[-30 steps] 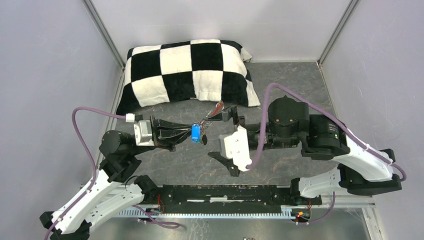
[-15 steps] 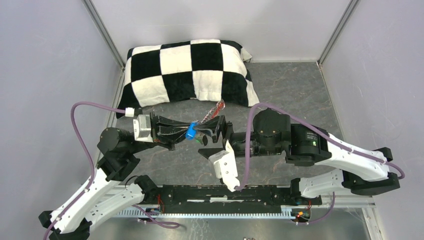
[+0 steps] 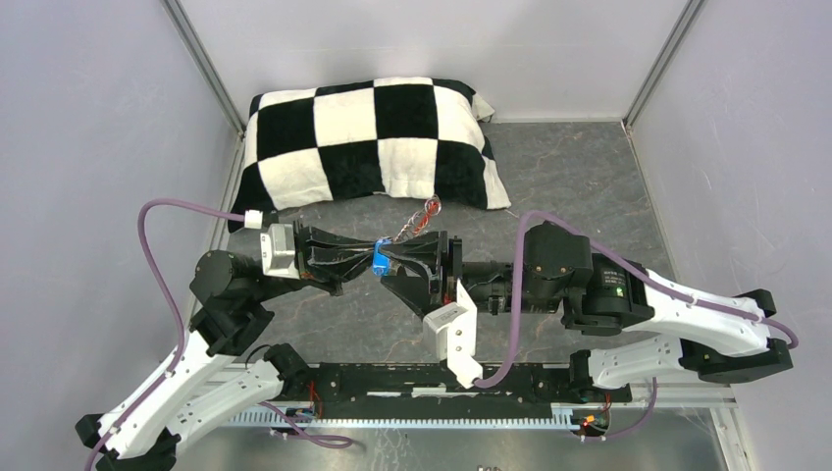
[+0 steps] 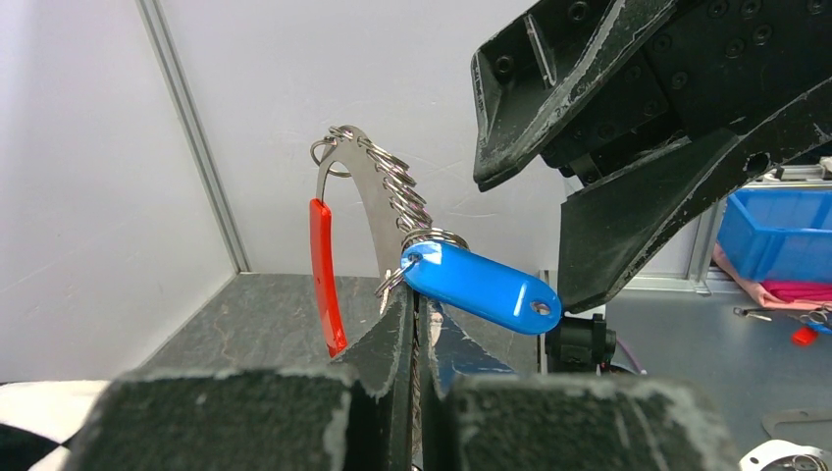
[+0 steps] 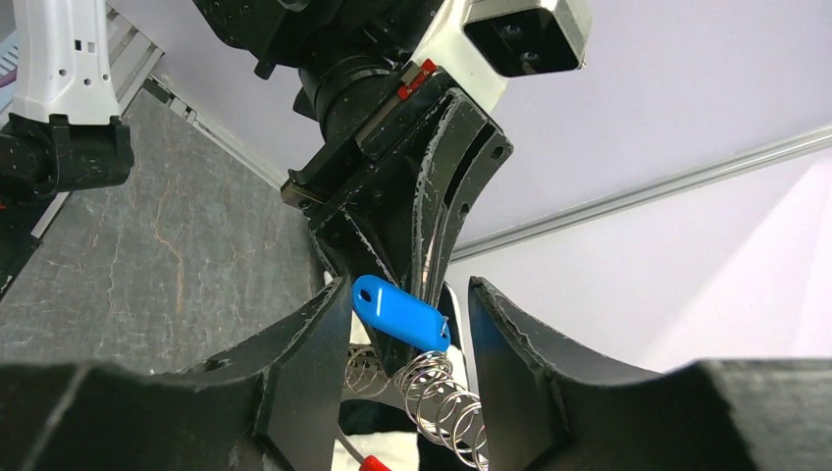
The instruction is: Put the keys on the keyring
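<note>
Two arms: tips meet above the middle of the table, on the near side of the checkered pillow.
Left gripper: fingers pressed together, pinching the keyring by its lower edge and holding it clear of the table.
Keyring: thin silvery curved strip carrying a row of small split rings, with a red sleeve on its left side; it stands upright above the left fingertips.
Blue key: its tag hangs from the lowest ring, just right of the left fingertips, pointing at the right arm. I cannot tell whether its ring is fully threaded on.
Right gripper: jaws part-way spread, one finger on each side of the blue tag, with a gap on one side only; the tag's end is right up against the other finger.
Risk, slip: the tag looks smooth and swings freely; a squeeze landing off-centre could pivot it out from between the pads.
Risk, collision: the right fingers sit very near the left fingertips; any push forward could knock the two grippers together.
Risk, lost hold: the left pinch is on a thin edge; a tug on the tag could lever the keyring loose and drop it onto the table.
Risk, snag: the rings are crowded, so a neighbouring ring could catch.
</note>
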You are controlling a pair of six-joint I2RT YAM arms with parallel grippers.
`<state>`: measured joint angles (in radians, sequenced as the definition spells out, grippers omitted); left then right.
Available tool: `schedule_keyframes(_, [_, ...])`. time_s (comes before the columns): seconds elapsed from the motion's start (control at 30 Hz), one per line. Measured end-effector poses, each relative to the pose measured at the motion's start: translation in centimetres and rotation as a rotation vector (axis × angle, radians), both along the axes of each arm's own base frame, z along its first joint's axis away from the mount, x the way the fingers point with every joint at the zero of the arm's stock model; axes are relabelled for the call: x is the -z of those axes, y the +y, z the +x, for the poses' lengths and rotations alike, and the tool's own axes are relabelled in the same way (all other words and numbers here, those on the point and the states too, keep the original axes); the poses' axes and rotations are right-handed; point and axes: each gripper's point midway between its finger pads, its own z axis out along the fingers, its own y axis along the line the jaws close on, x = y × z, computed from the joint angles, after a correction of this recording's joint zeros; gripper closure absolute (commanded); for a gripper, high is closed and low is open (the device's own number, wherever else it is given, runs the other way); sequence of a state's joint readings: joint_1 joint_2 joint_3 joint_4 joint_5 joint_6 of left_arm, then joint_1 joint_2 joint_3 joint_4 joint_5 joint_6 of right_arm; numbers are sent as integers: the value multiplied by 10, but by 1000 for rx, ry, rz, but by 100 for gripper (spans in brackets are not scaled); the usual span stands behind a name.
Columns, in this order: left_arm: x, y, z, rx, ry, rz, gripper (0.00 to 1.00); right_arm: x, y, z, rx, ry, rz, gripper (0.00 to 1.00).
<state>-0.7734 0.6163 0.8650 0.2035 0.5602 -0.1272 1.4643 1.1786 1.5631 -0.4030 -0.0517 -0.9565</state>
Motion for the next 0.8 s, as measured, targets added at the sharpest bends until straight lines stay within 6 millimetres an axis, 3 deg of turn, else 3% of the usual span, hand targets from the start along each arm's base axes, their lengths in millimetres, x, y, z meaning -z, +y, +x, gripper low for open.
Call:
schedule_keyframes(0.27, [0,0,0,-1,1,0,98,2,0,1,6,-17,-11,45])
schedule_keyframes(0.53, [-5,2,-1,-1,-8,-8,98,17,5,-1,-11,-18,-94,43])
schedule_keyframes(0.8, [-5,2,-1,-1,-7,-8,98,16,5,1,-4,-26,-91,61])
